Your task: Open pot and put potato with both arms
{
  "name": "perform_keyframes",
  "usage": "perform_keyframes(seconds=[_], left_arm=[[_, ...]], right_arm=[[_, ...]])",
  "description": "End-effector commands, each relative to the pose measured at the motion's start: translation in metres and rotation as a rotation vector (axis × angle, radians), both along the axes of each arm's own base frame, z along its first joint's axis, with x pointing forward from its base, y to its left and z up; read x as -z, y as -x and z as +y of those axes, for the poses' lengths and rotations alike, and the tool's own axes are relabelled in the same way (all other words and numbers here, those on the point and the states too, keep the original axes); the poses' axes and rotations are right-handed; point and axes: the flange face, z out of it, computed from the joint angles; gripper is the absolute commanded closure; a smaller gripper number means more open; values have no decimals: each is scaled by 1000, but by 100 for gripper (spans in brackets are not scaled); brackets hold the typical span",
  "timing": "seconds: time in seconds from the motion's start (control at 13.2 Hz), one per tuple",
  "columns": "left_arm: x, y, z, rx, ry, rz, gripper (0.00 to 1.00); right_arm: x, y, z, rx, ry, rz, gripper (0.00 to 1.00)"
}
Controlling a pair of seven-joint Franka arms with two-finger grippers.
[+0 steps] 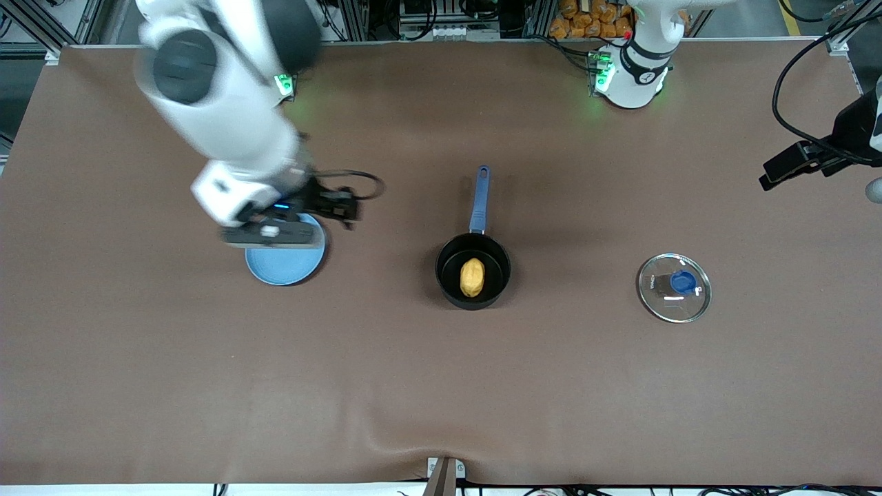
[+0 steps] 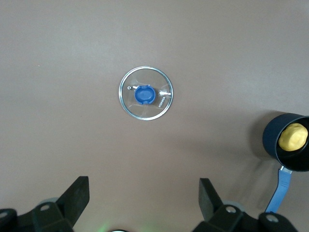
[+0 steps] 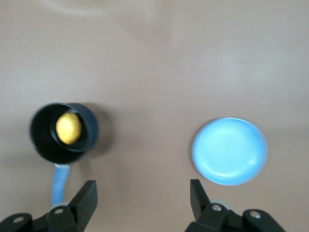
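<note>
Both goals look met: the potato lies inside the open pot mid-worktop, and the lid rests flat, knob up, well apart from the pot toward the left arm's end. What remains, I judge, is a clean retreat, so the left arm should stay about where it is and the right swing back to its side without brushing pot or lid. The right gripper hangs over the plate's rim with its fingers partly spread and nothing between them; the left gripper is high over the worktop near the lid, fingers wide apart and empty. Pot: round, black, matte, with a long straight blue handle. Lid: clear glass, metal-rimmed, glossy. Potato: smooth yellow oval. Plate: shallow, light blue. Worktop: brown cloth, slightly rumpled.
</note>
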Motion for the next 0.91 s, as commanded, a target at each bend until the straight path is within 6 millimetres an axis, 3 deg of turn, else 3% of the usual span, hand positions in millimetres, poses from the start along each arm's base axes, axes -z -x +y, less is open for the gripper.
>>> perform_keyframes(seconds=[0.0, 0.23, 0.3, 0.61, 0.83], left_arm=[[1, -2, -3, 19, 20, -1, 0], [3, -2, -1, 21, 21, 3, 0], [3, -2, -1, 21, 21, 3, 0], [-2, 6, 0, 24, 20, 17, 0], [-8, 21, -12, 81, 2, 20, 0]], right_arm=[[-26, 24, -77, -45, -24, 41, 14], [-25, 40, -163, -74, -15, 50, 14], [-25, 43, -183, -88, -1, 48, 13], [-24, 59, -244, -93, 31, 33, 0], [-16, 74, -279, -90, 31, 6, 0]])
